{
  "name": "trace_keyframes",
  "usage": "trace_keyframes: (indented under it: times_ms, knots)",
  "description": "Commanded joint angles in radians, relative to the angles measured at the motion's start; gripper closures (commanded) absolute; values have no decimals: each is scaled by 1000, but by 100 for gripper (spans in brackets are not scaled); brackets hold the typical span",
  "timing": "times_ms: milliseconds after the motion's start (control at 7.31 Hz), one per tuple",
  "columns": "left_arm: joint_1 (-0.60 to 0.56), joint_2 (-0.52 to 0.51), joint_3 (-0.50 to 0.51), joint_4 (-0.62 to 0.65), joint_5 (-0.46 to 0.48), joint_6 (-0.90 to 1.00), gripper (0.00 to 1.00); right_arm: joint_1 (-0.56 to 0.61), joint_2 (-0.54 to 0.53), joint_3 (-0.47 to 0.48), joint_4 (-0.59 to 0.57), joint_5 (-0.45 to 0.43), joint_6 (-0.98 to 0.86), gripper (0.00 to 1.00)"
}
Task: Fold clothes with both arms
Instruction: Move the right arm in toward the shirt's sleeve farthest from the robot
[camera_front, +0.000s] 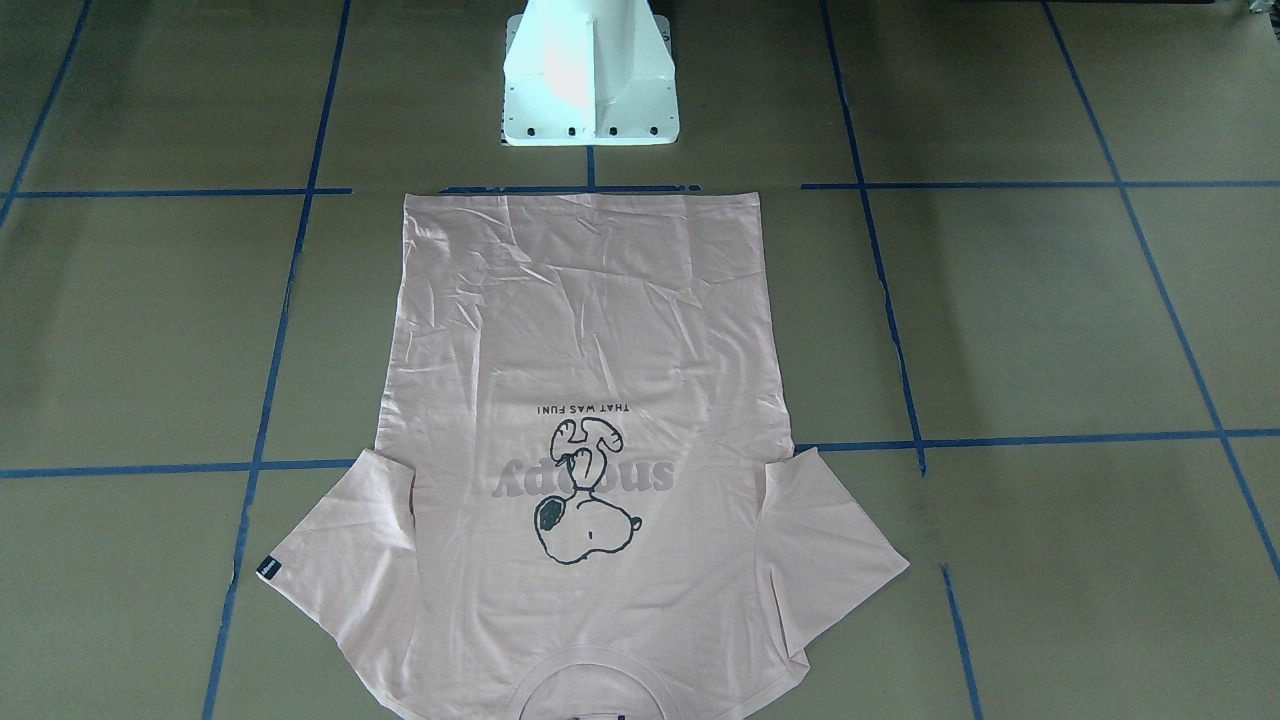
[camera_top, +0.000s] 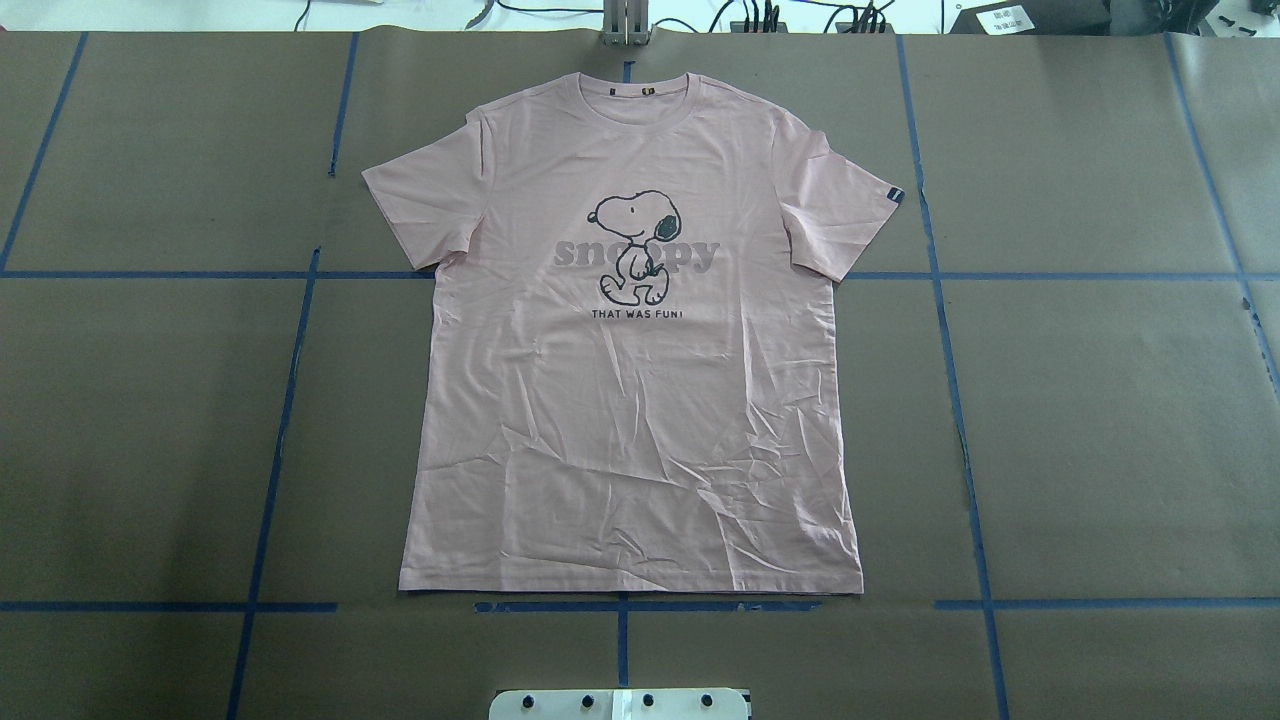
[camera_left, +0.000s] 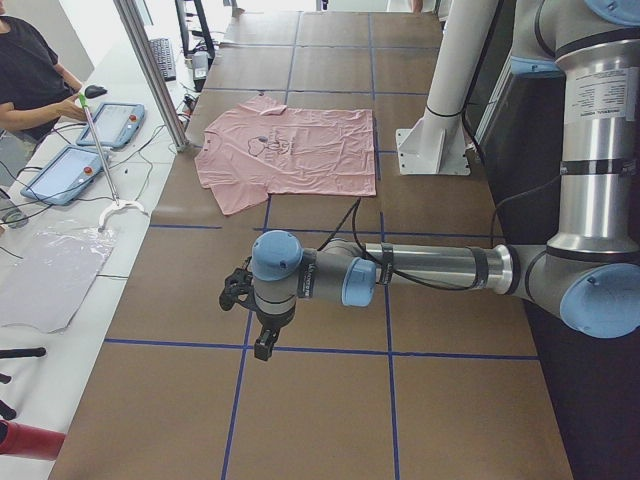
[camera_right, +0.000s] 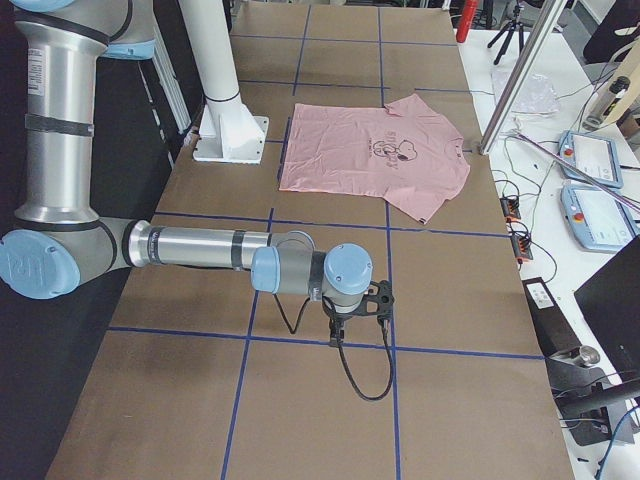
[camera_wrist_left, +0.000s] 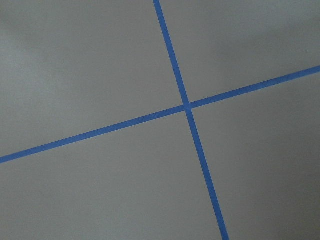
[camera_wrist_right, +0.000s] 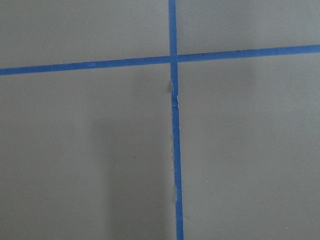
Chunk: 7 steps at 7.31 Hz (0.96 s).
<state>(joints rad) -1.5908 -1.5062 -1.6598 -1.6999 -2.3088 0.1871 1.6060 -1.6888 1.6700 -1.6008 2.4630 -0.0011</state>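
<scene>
T-shirt collar is cut off by the front-facing view's bottom edge; sleeve tag lettering is too small to be read; left gripper and right gripper are seen only in side views, so jaw state cannot be told.

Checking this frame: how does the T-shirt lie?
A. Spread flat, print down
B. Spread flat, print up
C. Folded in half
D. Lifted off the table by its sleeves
B: the T-shirt lies unfolded on the table with its dog print facing up.
</scene>
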Motion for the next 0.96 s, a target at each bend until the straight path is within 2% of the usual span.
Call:
trace_keyframes:
  times_ms: [0, 273, 547, 684, 820]
  knots:
    - [0, 0, -8, -1, 0, 2, 0, 23, 26, 4, 1, 1, 6, 0]
    - [0, -14, -11, -7, -11, 3, 0, 22, 78, 7, 1, 11, 7, 0]
    - [2, -95, -3, -13, -15, 3, 0, -45, 211, -34, 1, 4, 7, 0]
    - [3, -107, 1, -61, -15, 5, 0, -91, 345, -144, 8, -15, 6, 0]
    - [21, -126, 14, -205, -15, 0, 0, -121, 465, -302, 66, -21, 7, 0]
